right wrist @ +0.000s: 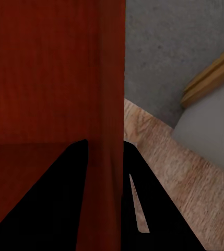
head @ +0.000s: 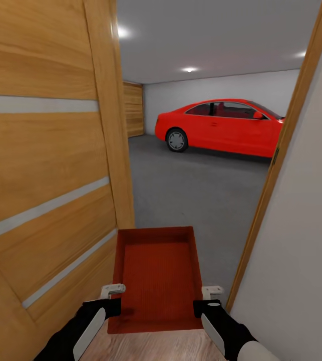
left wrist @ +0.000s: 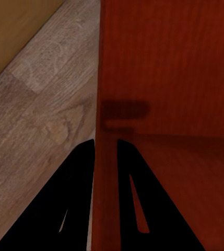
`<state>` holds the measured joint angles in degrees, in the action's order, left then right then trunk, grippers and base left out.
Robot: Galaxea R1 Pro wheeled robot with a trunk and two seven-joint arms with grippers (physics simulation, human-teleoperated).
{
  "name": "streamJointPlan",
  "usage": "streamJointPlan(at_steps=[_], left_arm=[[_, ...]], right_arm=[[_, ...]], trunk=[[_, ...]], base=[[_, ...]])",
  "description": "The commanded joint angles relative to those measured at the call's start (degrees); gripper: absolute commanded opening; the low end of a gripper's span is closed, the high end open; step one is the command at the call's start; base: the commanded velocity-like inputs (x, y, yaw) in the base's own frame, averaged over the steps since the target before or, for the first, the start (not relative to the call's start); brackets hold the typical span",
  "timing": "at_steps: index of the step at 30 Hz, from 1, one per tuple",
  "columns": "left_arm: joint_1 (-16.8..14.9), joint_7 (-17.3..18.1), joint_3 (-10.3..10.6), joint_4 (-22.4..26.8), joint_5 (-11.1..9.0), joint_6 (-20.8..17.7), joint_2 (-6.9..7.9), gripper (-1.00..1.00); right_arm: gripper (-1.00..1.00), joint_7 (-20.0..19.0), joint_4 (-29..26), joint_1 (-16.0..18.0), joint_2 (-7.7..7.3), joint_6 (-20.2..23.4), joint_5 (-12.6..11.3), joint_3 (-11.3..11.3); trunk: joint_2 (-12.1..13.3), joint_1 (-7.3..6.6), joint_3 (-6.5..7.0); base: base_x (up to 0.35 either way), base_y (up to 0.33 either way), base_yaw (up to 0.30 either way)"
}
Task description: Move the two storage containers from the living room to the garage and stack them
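I hold one orange-red open-top storage container [head: 156, 278] in front of me, level, in a doorway. My left gripper [head: 111, 296] is shut on its left wall [left wrist: 105, 157], and my right gripper [head: 207, 297] is shut on its right wall [right wrist: 105, 157]. In each wrist view one black finger sits inside the bin and one outside. Beyond the doorway lies the garage with its dark grey concrete floor [head: 196, 190]. The second container is out of view.
An open wooden-slat door [head: 45, 175] stands close on my left, and a wooden door frame [head: 276, 165] with a white wall [head: 306, 240] on my right. A red car [head: 221, 126] is parked at the garage's far side. Light wood planks [left wrist: 38, 120] lie under the bin.
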<state>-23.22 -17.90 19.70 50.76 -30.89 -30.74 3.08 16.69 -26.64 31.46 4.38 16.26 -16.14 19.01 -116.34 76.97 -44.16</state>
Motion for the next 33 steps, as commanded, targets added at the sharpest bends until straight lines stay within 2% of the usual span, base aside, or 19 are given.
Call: streamJointPlan(at_steps=[1,7,14,28,33], left_arm=[[-0.1,-0.6,-0.3,0.8,-0.1,4.5,0.09,-1.0],[-0.1,-0.6,-0.3,0.8,-0.1,4.5,0.09,-1.0],[-0.1,-0.6,-0.3,0.8,-0.1,4.5,0.09,-1.0],[-0.1,-0.5,-0.3,0.8,-0.1,4.5,0.09,-1.0],[-0.1,-0.5,-0.3,0.8,-0.1,4.5,0.09,-1.0]], right_arm=[[-1.0,0.3,0.0,0.0,-0.08,0.3,-0.6,0.1],[-1.0,0.3,0.0,0.0,-0.07,0.3,-0.6,0.1],[-1.0,0.3,0.0,0.0,-0.07,0.3,-0.6,0.1],[-1.0,0.3,0.0,0.0,-0.08,0.3,-0.6,0.1],[-1.0,0.3,0.0,0.0,-0.08,0.3,-0.6,0.1]], trunk=[[0.0,-0.01,-0.01],[0.0,-0.01,0.29],[0.0,-0.01,0.6],[0.0,-0.01,0.7],[0.0,-0.01,0.9]], base=[[0.0,0.0,-0.195],[0.007,0.023,-0.195],[0.117,0.167,-0.177],[0.189,0.241,-0.024],[0.098,0.115,-0.125]])
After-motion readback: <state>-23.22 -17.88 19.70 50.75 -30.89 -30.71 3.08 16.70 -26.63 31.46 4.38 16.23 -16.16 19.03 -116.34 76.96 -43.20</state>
